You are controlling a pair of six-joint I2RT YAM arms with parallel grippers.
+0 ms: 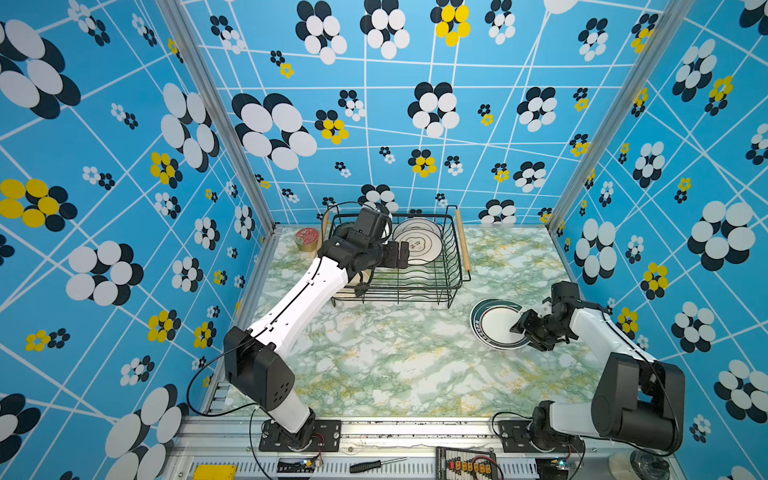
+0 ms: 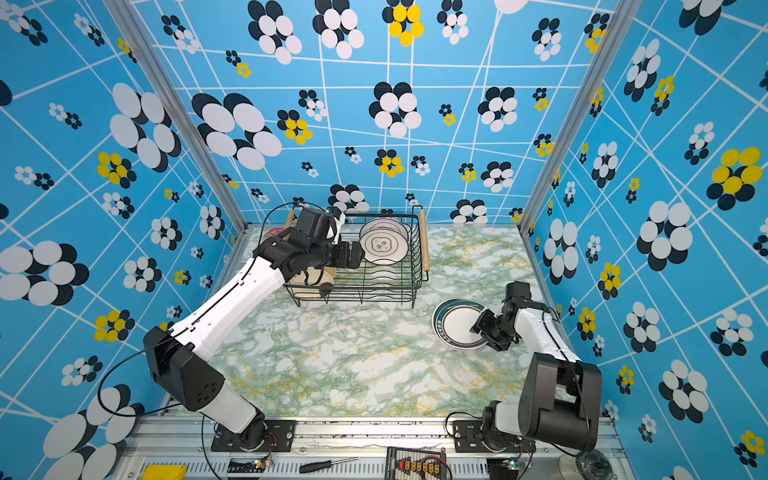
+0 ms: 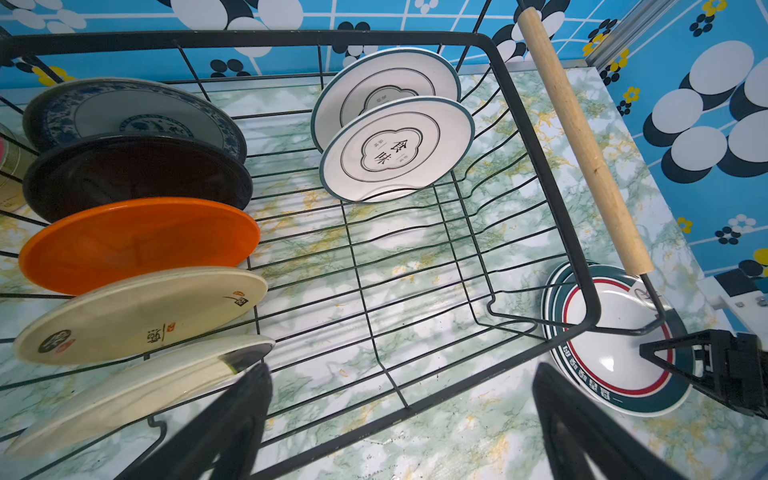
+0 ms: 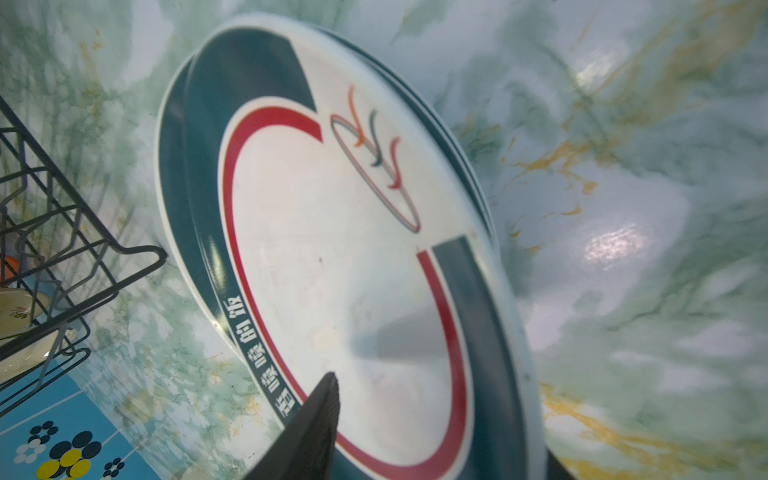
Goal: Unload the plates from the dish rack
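The black wire dish rack (image 1: 415, 286) (image 3: 332, 39) stands at the back of the table. On its left side several plates stand in slots: blue-patterned (image 3: 133, 112), black (image 3: 137, 174), orange (image 3: 137, 241) and cream (image 3: 141, 311). Two white plates with a lobed emblem (image 3: 395, 149) (image 1: 417, 245) stand at its far right. My left gripper (image 3: 401, 382) (image 1: 399, 254) hovers open over the rack's middle, holding nothing. A teal-and-red-ringed plate (image 4: 353, 249) (image 1: 494, 324) lies flat on a stack right of the rack. My right gripper (image 4: 440, 419) (image 1: 515, 327) straddles its near rim, jaws apart.
A small red-lidded tin (image 1: 306, 239) sits left of the rack by the wall. The rack's wooden handle (image 3: 582, 137) runs along its right side, close to the plate stack. A screwdriver (image 1: 376, 464) lies on the front rail, off the marbled table (image 1: 395, 365).
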